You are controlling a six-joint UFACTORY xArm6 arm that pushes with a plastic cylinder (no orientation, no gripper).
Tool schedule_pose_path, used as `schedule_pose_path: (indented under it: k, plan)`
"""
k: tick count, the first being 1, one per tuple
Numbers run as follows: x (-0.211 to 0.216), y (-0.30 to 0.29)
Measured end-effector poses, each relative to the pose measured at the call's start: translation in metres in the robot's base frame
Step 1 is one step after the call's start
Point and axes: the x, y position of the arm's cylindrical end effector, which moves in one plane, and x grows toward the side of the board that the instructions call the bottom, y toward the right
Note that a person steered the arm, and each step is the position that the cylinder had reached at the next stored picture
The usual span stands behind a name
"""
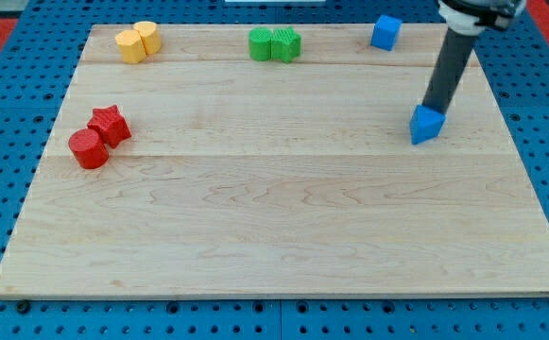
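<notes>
My tip (433,108) rests against the top of a blue triangular block (426,125) on the right side of the wooden board (283,217). The dark rod slants up toward the view's top right. A blue cube (385,32) lies apart near the view's top edge, up and left of the tip.
Two green blocks (274,43) sit together at the top middle. Two yellow blocks (137,42) stand at the top left. A red star (110,124) and a red cylinder (89,149) touch each other at the left. Blue pegboard surrounds the board.
</notes>
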Motion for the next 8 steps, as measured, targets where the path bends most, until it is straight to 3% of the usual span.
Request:
schedule_pose_path:
  k: [1,2,3,4,5,6,7,8]
  plan:
    - [-0.005,0.014]
    - [-0.086,0.073]
    - [-0.183,0.063]
    - [-0.204,0.053]
    - [-0.204,0.006]
    - [-0.203,-0.092]
    - [-0.197,-0.122]
    - [-0.173,-0.056]
